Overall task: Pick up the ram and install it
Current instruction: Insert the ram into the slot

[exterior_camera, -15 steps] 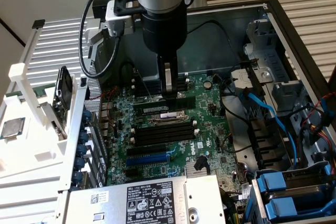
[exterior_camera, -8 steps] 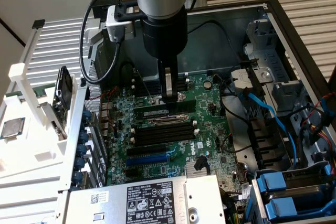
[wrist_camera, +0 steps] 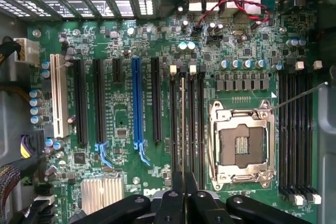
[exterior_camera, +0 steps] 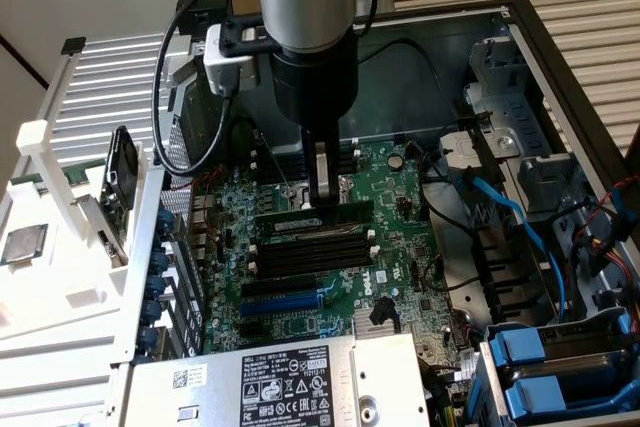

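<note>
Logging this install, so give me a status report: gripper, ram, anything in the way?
Gripper shut on the ram. Ram edge-down at the black memory slots, seating unclear. No obstruction seen.

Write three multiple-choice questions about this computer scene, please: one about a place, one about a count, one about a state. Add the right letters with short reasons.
1. Where is the ram?
A. On the white tray.
B. At the memory slots of the green board, under the end effector.
C. On the silver power supply.

2. How many long slots on the board are blue?
A. None.
B. One.
C. Four.

3. What is the state of the processor socket?
A. Empty.
B. Holding a chip.
C. Covered by a fan.

Answers:
1 B: the end effector grips the ram right over the memory slots.
2 B: the wrist view shows a single blue slot between black ones.
3 A: the bare contacts show inside the socket's metal frame.
</note>
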{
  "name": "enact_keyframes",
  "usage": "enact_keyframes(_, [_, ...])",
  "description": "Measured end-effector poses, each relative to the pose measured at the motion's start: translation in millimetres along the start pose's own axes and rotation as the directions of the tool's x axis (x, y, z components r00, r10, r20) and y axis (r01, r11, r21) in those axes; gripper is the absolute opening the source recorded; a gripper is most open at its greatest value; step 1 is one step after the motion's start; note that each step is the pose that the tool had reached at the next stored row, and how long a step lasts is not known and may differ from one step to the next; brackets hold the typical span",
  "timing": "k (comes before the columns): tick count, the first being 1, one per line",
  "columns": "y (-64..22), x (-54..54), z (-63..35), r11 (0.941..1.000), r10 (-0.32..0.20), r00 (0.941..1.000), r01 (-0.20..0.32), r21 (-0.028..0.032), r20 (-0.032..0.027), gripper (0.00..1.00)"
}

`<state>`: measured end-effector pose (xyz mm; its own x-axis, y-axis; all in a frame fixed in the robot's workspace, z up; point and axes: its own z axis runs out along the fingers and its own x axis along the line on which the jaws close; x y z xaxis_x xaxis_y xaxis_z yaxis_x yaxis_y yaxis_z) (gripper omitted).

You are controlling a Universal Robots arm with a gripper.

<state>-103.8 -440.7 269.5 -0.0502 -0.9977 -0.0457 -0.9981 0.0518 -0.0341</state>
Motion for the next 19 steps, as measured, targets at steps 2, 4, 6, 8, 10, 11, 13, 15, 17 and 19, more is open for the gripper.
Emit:
enact_keyframes(2, [0.2, 0.7, 2.7, 1.0, 0.0, 1.0, 0.0, -0.0001, 0.0006, 0.12])
enact_keyframes(4, [0.2, 0.8, 5.6, 1.0, 0.0, 1.0, 0.0, -0.0001, 0.0008, 0.12])
enact_keyframes(6, [0.2, 1.0, 7.9, 1.0, 0.0, 1.0, 0.0, -0.0001, 0.0008, 0.12])
enact_keyframes(8, [0.3, 1.1, 9.4, 1.0, -0.002, 1.0, 0.002, -0.0002, 0.001, 0.12])
enact_keyframes(10, [0.3, 1.2, 10.2, 1.0, -0.005, 1.0, 0.005, -0.0004, 0.0013, 0.12])
enact_keyframes(11, [0.3, 1.2, 10.7, 1.0, -0.006, 1.0, 0.006, -0.0004, 0.0015, 0.12])
enact_keyframes(13, [0.5, 1.2, 11.5, 1.0, -0.009, 1.0, 0.009, -0.0006, 0.0015, 0.12])
enact_keyframes(15, [0.6, 1.3, 11.9, 0.9999, -0.014, 0.9999, 0.014, -0.0008, 0.0015, 0.12])
enact_keyframes(17, [0.8, 1.3, 12.4, 0.9998, -0.019, 0.9998, 0.019, -0.001, 0.0019, 0.12])
enact_keyframes(19, [0.9, 1.3, 13.2, 0.9997, -0.025, 0.9997, 0.025, -0.0011, 0.0026, 0.12])
